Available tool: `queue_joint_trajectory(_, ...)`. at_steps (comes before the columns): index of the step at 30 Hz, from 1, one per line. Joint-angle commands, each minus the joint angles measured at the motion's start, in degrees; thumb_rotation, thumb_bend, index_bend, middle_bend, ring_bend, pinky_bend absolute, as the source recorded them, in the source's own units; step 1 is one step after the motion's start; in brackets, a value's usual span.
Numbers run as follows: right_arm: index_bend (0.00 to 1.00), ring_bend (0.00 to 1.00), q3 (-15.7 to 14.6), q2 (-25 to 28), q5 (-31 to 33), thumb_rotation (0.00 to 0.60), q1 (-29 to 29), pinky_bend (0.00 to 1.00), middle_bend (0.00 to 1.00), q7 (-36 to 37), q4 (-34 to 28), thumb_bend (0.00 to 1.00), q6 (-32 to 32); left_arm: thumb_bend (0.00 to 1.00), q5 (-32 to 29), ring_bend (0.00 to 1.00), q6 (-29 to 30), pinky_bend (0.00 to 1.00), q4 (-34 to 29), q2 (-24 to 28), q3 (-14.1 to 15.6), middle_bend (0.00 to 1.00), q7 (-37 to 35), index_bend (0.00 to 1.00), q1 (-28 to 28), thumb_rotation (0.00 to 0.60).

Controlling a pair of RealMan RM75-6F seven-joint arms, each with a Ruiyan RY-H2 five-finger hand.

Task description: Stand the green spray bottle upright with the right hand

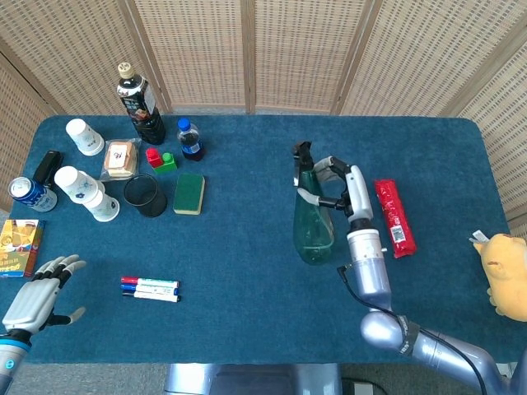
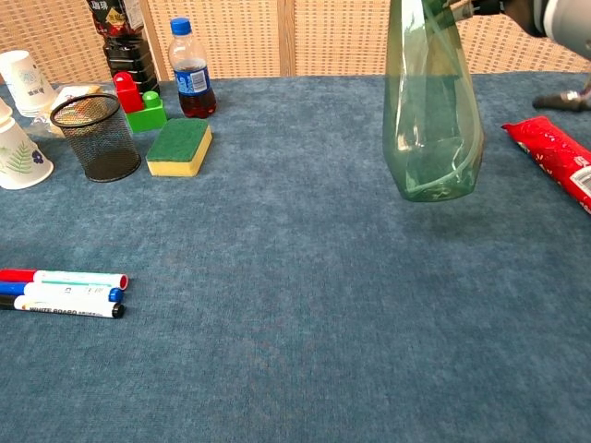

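The green spray bottle (image 1: 314, 224) (image 2: 431, 120) stands nearly upright on the blue table, its black nozzle at the top and its base on or just above the cloth. My right hand (image 1: 342, 186) grips its neck from the right side; in the chest view only a bit of that hand (image 2: 545, 14) shows at the top right corner. My left hand (image 1: 37, 298) hovers with fingers spread at the table's front left edge, holding nothing.
A red packet (image 1: 394, 217) (image 2: 558, 159) lies right of the bottle. Markers (image 1: 150, 288) (image 2: 61, 293) lie front left. A sponge (image 1: 189, 193), mesh cup (image 1: 146, 196), cola bottle (image 1: 190, 139), dark bottle (image 1: 140, 104), paper cups (image 1: 85, 192) and a can (image 1: 31, 193) crowd the back left. A yellow toy (image 1: 508, 276) sits at far right.
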Motion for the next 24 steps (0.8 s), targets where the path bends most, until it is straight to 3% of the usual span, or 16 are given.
queue_joint_trajectory(1,0.61,0.48,-3.0,-1.9,-6.5,0.600,-1.8,0.40,0.57,6.4,4.3,0.19,2.1,0.31,-0.5,0.00,0.3,0.00,-1.3,0.5,-0.2,0.10,1.4,0.15,-0.1,0.600)
queue_joint_trajectory(13,0.59,0.47,-7.8,-9.6,-22.2,0.600,0.0,0.39,0.57,21.1,24.1,0.18,11.4,0.30,-2.5,0.00,1.1,0.00,-5.7,1.7,-0.7,0.10,6.2,0.15,-0.4,0.600)
queue_joint_trajectory(24,0.58,0.45,-9.0,-15.9,-26.6,0.600,2.1,0.38,0.56,29.6,37.3,0.17,17.8,0.31,-3.4,0.00,1.2,0.00,-7.1,2.3,-0.8,0.10,7.6,0.15,-0.7,0.600)
